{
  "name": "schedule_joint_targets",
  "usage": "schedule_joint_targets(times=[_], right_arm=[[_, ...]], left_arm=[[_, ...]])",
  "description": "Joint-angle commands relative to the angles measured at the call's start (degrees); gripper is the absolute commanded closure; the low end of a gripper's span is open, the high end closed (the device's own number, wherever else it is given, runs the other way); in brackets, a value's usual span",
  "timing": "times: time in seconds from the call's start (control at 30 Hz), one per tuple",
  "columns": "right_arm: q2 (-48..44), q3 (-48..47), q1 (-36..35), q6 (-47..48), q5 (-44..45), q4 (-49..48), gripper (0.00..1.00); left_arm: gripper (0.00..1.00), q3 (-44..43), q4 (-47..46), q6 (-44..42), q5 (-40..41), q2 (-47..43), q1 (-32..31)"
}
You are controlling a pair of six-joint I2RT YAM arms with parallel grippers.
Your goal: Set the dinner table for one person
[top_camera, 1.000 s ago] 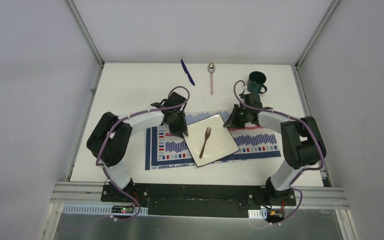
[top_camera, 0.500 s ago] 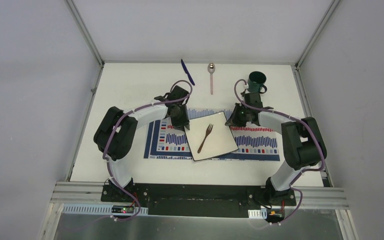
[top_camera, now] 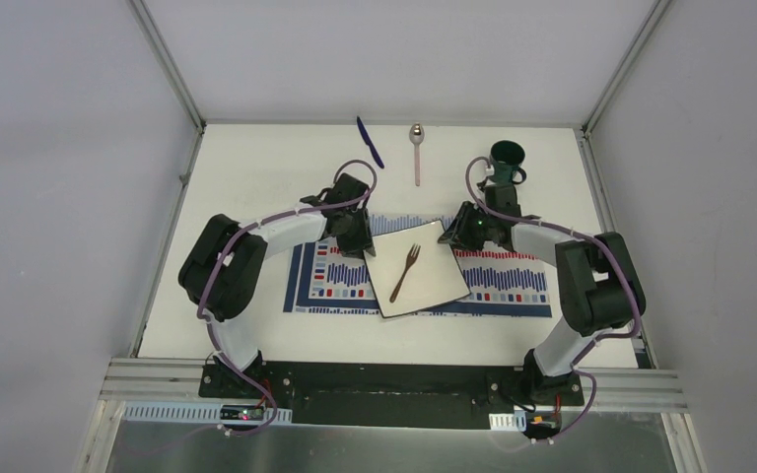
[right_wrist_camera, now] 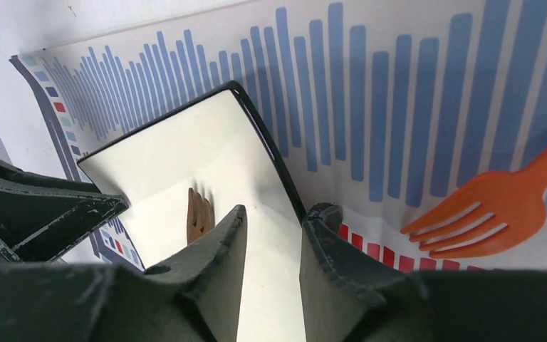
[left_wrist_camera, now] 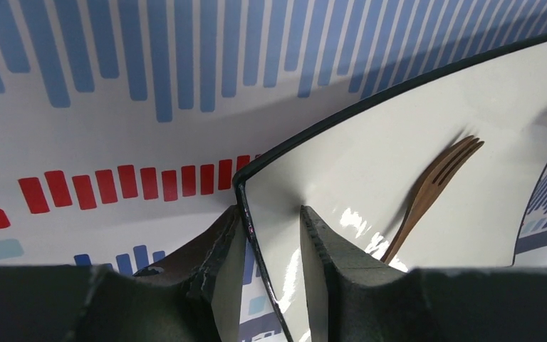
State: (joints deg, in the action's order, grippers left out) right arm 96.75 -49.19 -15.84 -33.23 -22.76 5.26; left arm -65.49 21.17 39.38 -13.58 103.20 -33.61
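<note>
Shifted and squared since a second ago, the plate (top_camera: pixel 439 276) is lying on the placemat (top_camera: pixel 513 281) mid-counter (top_camera: pixel 256 187). The right tool (right_wrist_camera: pixel 279 214) is standing parted astride its rim, apparently releasing it. The left tool (left_wrist_camera: pixel 271 214) is straddling the opposite corner, probably steadying it, though I cannot tell whether it is gripping.

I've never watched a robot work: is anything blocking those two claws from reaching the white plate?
Nothing visible is. The left gripper already has its fingers either side of the white plate at its far left corner, and the right gripper straddles its right edge. The wooden fork lies mid-plate, clear of both.
</note>
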Motion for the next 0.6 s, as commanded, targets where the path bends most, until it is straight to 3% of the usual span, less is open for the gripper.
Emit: schedule_joint_targets(times=[0.0,0.23,0.43,0.47,0.57], right_arm=[[-0.1,4.3,-2.6,-2.2,1.2,4.5,0.64],[-5.5,2.0,-2.5,-0.7,15.2,18.9,0.58],[-3.6,1.7,-2.0,-1.2,19.7,21.5,0.60],[-2.8,2.0,-1.9,-1.3,18.6,20.6,0.64],[-0.7,3.0,-1.9,-1.9,13.9,16.7,0.98]], left_arm=[[0.68,1.9,-12.4,2.9,-9.3,-5.6,-2.2],[0.69,3.4,-12.1,2.7,-9.6,-6.2,-2.2],[0.68,3.8,-11.8,2.4,-9.9,-5.9,-2.2],[0.68,3.8,-11.8,2.4,-10.1,-5.8,-2.1],[0.68,3.7,-11.9,2.4,-10.5,-5.3,-1.9]])
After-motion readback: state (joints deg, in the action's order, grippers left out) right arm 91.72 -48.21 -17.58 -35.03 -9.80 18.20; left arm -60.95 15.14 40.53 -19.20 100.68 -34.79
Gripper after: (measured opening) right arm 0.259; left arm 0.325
